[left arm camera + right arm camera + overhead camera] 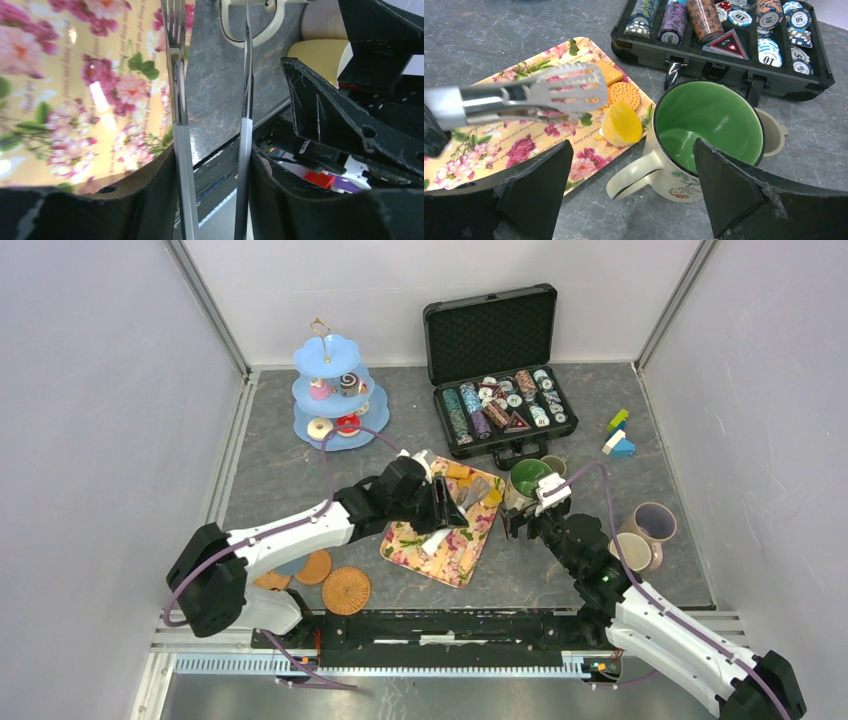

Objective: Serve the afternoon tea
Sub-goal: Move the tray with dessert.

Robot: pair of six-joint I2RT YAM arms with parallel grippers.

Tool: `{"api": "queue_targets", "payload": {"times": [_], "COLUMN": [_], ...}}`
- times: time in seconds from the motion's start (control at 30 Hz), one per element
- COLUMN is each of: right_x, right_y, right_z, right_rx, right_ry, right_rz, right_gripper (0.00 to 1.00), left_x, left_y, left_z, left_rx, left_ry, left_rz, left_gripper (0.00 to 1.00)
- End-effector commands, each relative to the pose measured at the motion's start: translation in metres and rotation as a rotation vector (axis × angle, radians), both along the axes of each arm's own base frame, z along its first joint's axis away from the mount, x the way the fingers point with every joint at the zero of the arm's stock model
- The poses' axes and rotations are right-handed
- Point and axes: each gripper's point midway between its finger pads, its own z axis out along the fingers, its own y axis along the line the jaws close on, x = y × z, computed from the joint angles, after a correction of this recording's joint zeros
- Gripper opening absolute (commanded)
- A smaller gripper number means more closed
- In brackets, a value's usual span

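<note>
My left gripper (440, 505) is shut on the handles of metal tongs (468, 495), whose two arms (177, 100) stand apart over the floral tray (445, 545). On the tray's far end lie a round biscuit (624, 94), a yellow cake piece (621, 125) and an orange biscuit (458, 472). The tong tips (559, 92) hover just left of them, holding nothing. My right gripper (525, 522) is open and empty, its jaws either side of the handle of the green-lined mug (709, 120), apart from it. The mug stands upright beside the tray (499, 150).
A blue tiered stand (333, 390) with donuts and cakes is at the back left. An open poker-chip case (500, 390) sits behind the mug. Lilac (650, 522) and yellow (632, 552) mugs stand right, building blocks (618, 435) far right, woven coasters (346, 590) front left.
</note>
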Motion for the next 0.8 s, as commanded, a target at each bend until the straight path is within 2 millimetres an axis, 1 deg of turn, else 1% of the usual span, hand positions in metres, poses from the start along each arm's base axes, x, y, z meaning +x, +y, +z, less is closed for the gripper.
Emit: {"api": "queue_targets", "payload": {"times": [0.0,0.2,0.33,0.67,0.77], "right_x": [0.003,0.002,0.002,0.002,0.002], "right_y": [0.001,0.001,0.001,0.002,0.002], "right_z": [0.019,0.022,0.021,0.02,0.021], "right_rx": [0.034,0.042,0.043,0.044,0.044], "right_ry": [-0.042,-0.05,-0.05,-0.046,-0.047], "right_rz": [-0.01,-0.01,-0.008,-0.006,-0.004], "right_gripper": [0.98,0.98,0.98,0.98,0.98], "left_x": [0.006,0.009,0.007,0.006,0.007], "left_y": [-0.036,-0.034,-0.039,-0.033,-0.036], "left_z": [0.016,0.001,-0.008,-0.029,-0.033], "left_rx": [-0.134,-0.107,-0.093,-0.025,-0.025], "left_ry": [0.048,0.057,0.08,0.074,0.07], "left_rz": [0.072,0.129,0.114,0.106,0.088], "left_gripper": [0.54,0.54,0.54,0.55,0.56]}}
